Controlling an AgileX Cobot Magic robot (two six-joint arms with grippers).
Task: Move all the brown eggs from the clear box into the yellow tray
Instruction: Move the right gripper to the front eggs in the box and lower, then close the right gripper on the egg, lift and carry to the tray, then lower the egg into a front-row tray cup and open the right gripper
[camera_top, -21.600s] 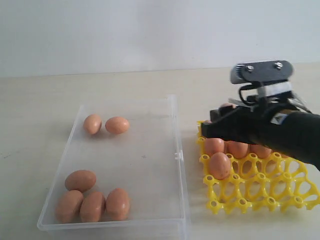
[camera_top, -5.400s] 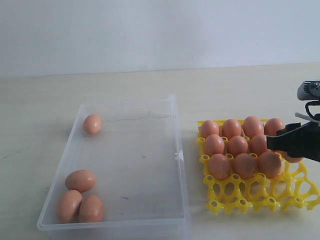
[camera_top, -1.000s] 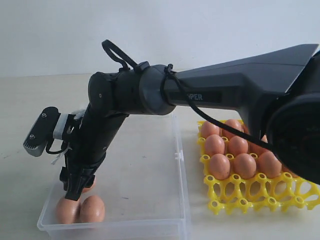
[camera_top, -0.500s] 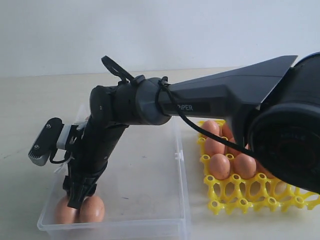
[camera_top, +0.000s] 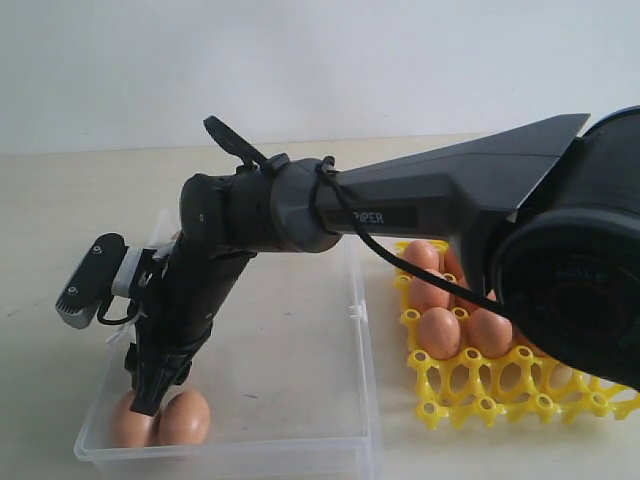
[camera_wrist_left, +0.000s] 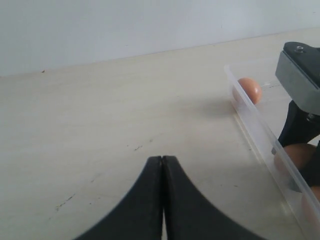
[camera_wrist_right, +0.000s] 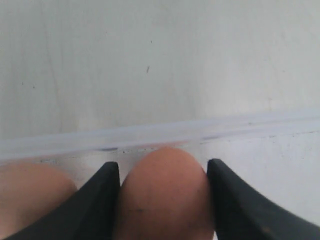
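Down against the wall of the large clear plastic box (camera_top: 300, 350), the right end effector (camera_wrist_right: 162, 167) grips one smooth brown egg (camera_wrist_right: 162, 200), a finger on each flank, seemingly ready to carry it to the bright yellow lattice tray (camera_top: 480, 395). The left end effector (camera_wrist_left: 162, 159) is closed and empty above the table (camera_wrist_left: 100, 115).

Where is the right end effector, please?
The right end effector is lower left in the exterior view, inside the clear box's near corner, around a brown egg.
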